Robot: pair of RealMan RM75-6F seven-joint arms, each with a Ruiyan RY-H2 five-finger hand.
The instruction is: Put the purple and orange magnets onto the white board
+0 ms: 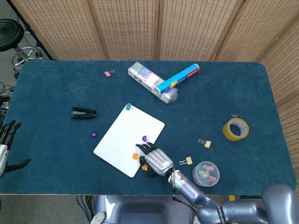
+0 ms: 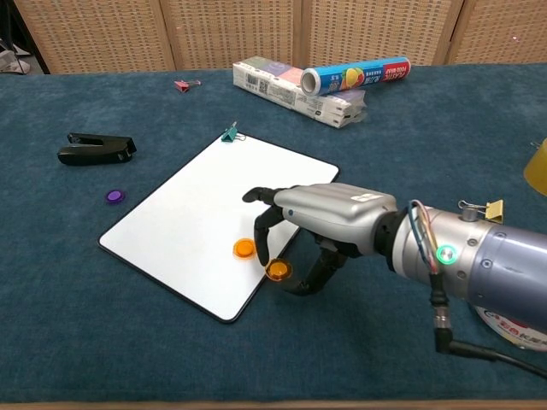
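Observation:
The white board (image 1: 124, 133) (image 2: 192, 213) lies tilted at mid-table. On it sit an orange magnet (image 1: 135, 156) (image 2: 244, 248) and a purple magnet (image 1: 144, 138), which the hand hides in the chest view. My right hand (image 1: 155, 161) (image 2: 320, 222) hovers over the board's near right edge and pinches a second orange magnet (image 1: 144, 166) (image 2: 278, 271) between thumb and fingertips. Another purple magnet (image 1: 93, 134) (image 2: 114, 196) lies on the blue cloth left of the board. My left hand (image 1: 5, 140) stays at the far left edge, fingers apart, holding nothing.
A black stapler (image 1: 83, 113) (image 2: 96, 147) lies left of the board and a green clip (image 2: 229, 132) at its far corner. Boxes with a tube (image 1: 163, 80) stand behind. A tape roll (image 1: 235, 129), a clip tub (image 1: 206, 173) and yellow clips (image 1: 204, 143) are to the right.

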